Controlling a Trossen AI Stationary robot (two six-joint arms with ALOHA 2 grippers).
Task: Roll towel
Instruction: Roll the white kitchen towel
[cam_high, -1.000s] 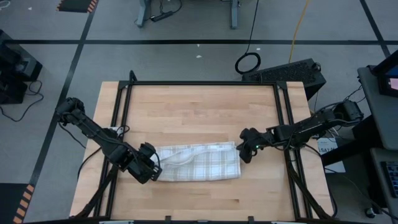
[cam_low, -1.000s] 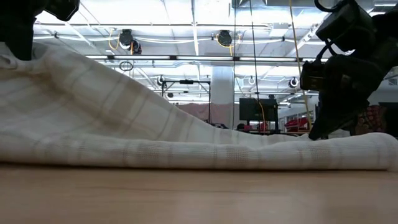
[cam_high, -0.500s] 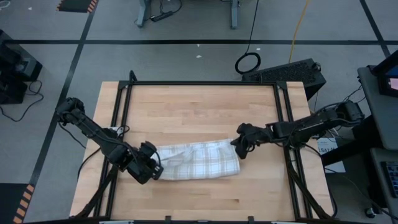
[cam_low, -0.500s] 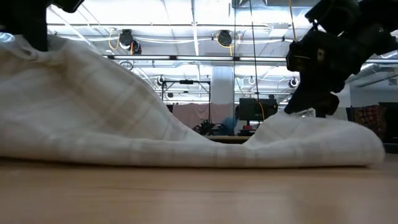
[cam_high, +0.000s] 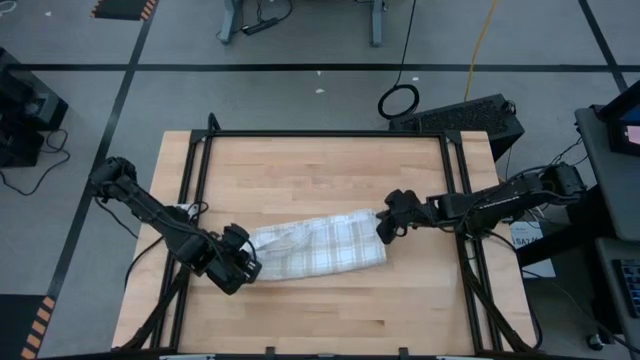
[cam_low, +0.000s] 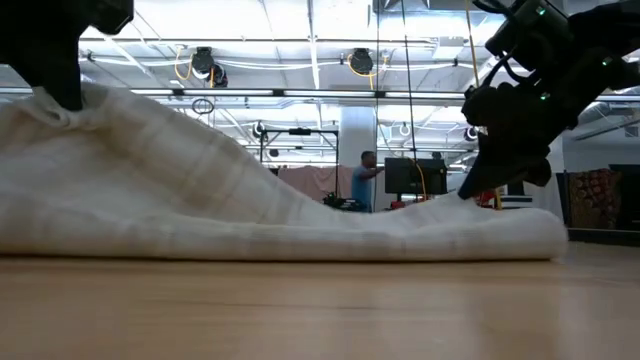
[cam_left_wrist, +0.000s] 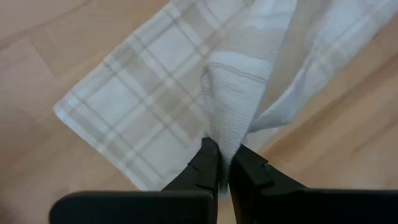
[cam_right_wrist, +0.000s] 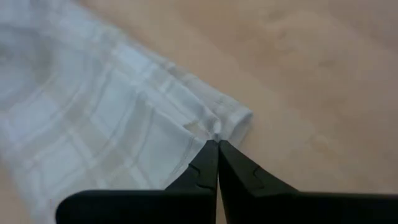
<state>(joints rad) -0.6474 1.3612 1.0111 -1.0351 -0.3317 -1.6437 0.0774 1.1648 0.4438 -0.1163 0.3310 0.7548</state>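
Observation:
The towel (cam_high: 320, 248), white with a grey-tan plaid grid, lies as a long folded strip across the table's near middle, slanting from near left to far right. My left gripper (cam_high: 247, 263) is shut on its left end, which stands raised in the low view (cam_low: 120, 150). My right gripper (cam_high: 383, 226) is shut on its far right corner, low over the table (cam_low: 482, 188). The strip's near long edge rests on the wood. My left gripper pinches a bunched fold of the towel's left end (cam_left_wrist: 225, 146) between its two fingers, several layers. The fingers slant down from the table's left. The held fold is lifted and the cloth slopes down from it to the table. My right gripper pinches the towel's hemmed edge next to its far right corner (cam_right_wrist: 216, 132) between its two fingertips. The fingers slant down from the table's right. The corner lies low, at or just above the wood.
A black frame (cam_high: 320, 134) runs round the table's far and side edges. Bare wood lies far (cam_high: 320, 180) and near (cam_high: 330, 310) of the towel. A person (cam_low: 366, 180) stands far off in the room behind.
My right gripper has gone toward the table's far edge, lifting the towel's right end. The right end has shifted toward the far edge, so the strip now slants. The left end has stayed raised in my left gripper.

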